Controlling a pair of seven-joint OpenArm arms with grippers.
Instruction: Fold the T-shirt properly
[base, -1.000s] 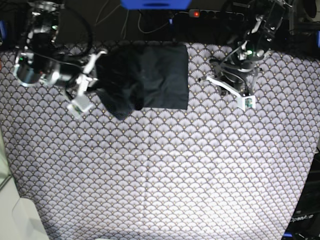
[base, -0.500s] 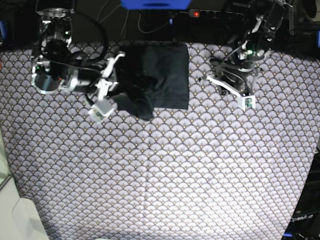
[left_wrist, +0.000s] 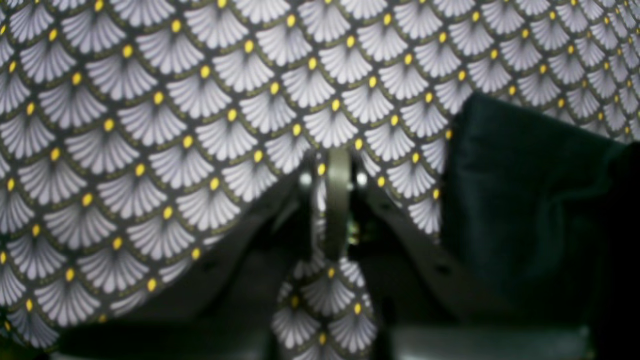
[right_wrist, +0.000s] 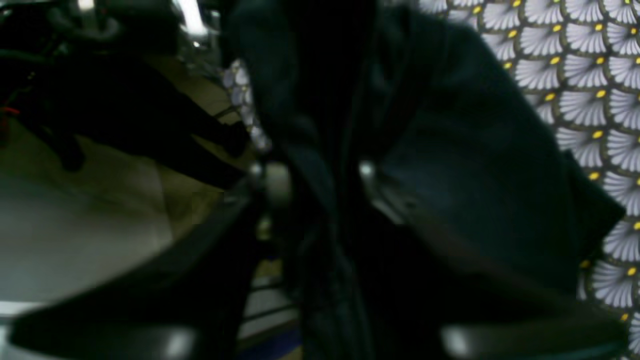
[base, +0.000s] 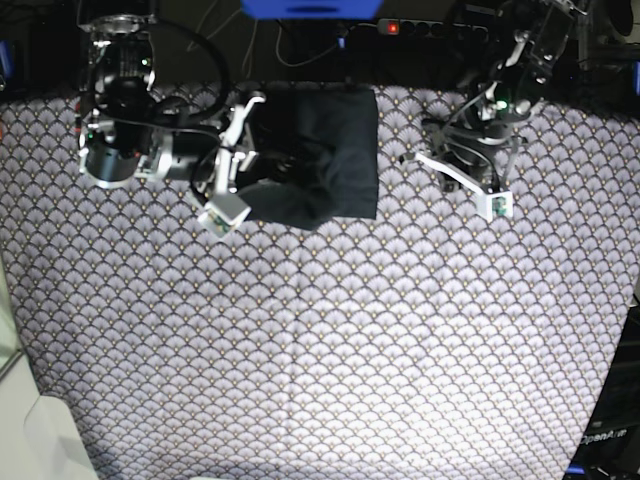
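The right arm's fingers (right_wrist: 320, 175) stand apart with a thick fold of the T-shirt (right_wrist: 450, 165) bunched between them; whether they are pinching it I cannot tell, since the cloth fills the gap and hides their inner faces. In the overhead view those same fingers (base: 232, 165) are over the shirt itself, in from its left edge, hard to make out against the dark cloth.

The T-shirt (base: 320, 150) lies folded into a compact dark block at the far side of the desk (base: 330, 340), near the back edge and a little left of the middle. Its right portion is flat and squared; the lower left portion is rumpled and bulges out beside the right fingers.

The left arm's fingers (left_wrist: 336, 200) are drawn together, holding nothing, hovering over the bare patterned cloth that covers the desk. From that wrist the T-shirt (left_wrist: 525, 200) appears as a dark shape off to the right side, apart from the fingers. Overhead, the left arm's fingers (base: 455, 170) rest well to the right of the shirt, not touching it.
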